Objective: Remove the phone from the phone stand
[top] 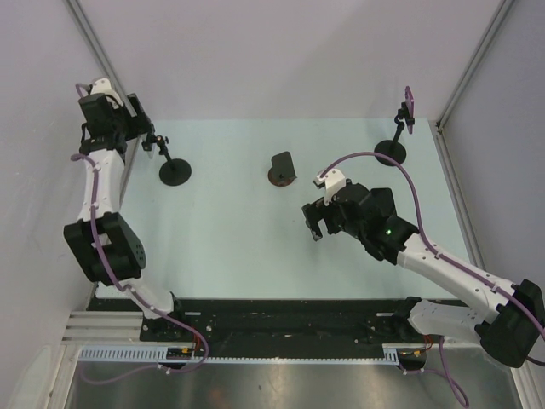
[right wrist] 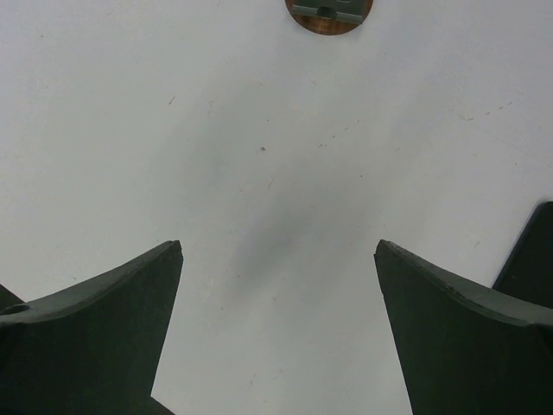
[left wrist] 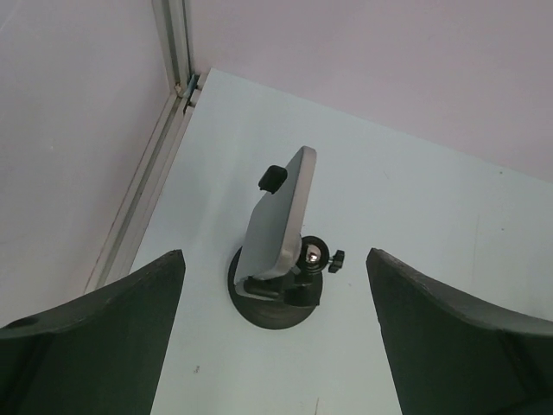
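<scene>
- Right gripper (right wrist: pixel 278 246) is closest to the lens in its wrist view. Its two dark fingers are spread wide with nothing but bare worktop (right wrist: pixel 276 156) between them.
- Same gripper from the top camera (top: pixel 317 223) hangs right of centre, with its fingers pointing toward the middle of the frame.
- Phone (top: pixel 282 164) is the grey slab in the upper left of the top view. It's still propped on the black stand, near the left gripper but not touching it.
- A little brown stand only just peeks in at the top edge of the right wrist view (right wrist: pixel 328 17), so the rest of it is cut off there.
- Left gripper (left wrist: pixel 275 255) is way up in the upper left of the top view, fingers wide apart too and holding nothing.
- Below the left gripper is a black stand (left wrist: pixel 272 307) with the phone clamped in it, tilted.
- Third stand (top: pixel 392 152) is at the upper right, well apart from everything.
</scene>
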Robot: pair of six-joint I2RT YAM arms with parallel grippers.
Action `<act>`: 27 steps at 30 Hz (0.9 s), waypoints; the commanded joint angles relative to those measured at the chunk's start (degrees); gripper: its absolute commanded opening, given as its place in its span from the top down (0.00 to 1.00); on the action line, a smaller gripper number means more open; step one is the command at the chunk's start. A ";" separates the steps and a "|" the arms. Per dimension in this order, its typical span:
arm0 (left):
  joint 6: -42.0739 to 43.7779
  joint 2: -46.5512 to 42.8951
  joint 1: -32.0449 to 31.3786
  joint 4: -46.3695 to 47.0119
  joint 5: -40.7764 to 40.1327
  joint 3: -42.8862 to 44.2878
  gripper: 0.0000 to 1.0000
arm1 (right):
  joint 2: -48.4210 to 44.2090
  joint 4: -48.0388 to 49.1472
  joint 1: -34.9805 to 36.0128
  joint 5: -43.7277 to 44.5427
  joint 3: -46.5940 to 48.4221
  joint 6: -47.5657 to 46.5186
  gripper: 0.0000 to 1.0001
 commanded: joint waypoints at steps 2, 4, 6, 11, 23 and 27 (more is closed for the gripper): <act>3.50 5.58 -0.03 -0.36 -1.23 5.47 0.13 | -0.23 0.88 0.18 1.36 0.08 1.64 0.01; 3.85 7.42 -0.03 -0.45 -0.44 6.96 0.18 | 0.04 0.88 0.27 1.62 0.08 2.17 0.01; 3.94 8.49 -0.12 -0.45 0.44 7.85 0.21 | 0.39 1.05 0.45 1.88 0.08 2.69 0.01; 4.12 9.81 -0.73 -0.45 0.62 9.08 0.43 | 1.18 1.76 0.62 1.71 0.08 3.40 0.01; 2.72 2.53 -4.69 -0.89 -4.47 3.20 1.00 | 1.18 2.20 1.24 1.27 0.08 3.76 0.02; -1.06 -3.19 -7.84 -3.16 -9.89 -0.05 1.00 | 0.57 2.02 1.41 0.92 0.08 2.96 0.02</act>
